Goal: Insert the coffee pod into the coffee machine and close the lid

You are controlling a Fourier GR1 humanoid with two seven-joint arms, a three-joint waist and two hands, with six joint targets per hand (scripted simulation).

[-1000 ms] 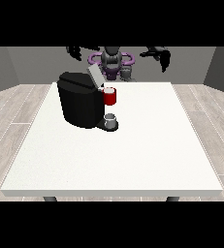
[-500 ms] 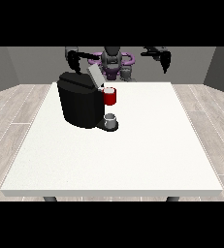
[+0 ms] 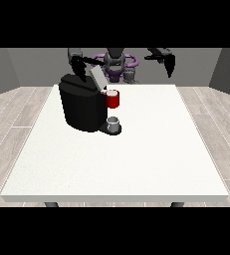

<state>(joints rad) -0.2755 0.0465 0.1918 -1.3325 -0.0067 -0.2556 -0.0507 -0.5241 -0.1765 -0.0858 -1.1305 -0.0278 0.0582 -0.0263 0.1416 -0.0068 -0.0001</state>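
One black coffee machine [image 3: 82, 107], one red thing at the machine [image 3: 113, 99] and one grey thing [image 3: 113, 122] are carried by the white surface [image 3: 136, 154]. Two hands are raised, one at the view's left [image 3: 79, 67] and one at the view's right [image 3: 169, 63]; how far either is open cannot be told.

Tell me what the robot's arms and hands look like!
Both arms are thin and dark, black to dark grey, with no sleeves or markings that show. Each ends in a black robot hand: one at the view's left above the coffee machine, one at the view's right. The body between the arms is grey with purple rings. No cables show.
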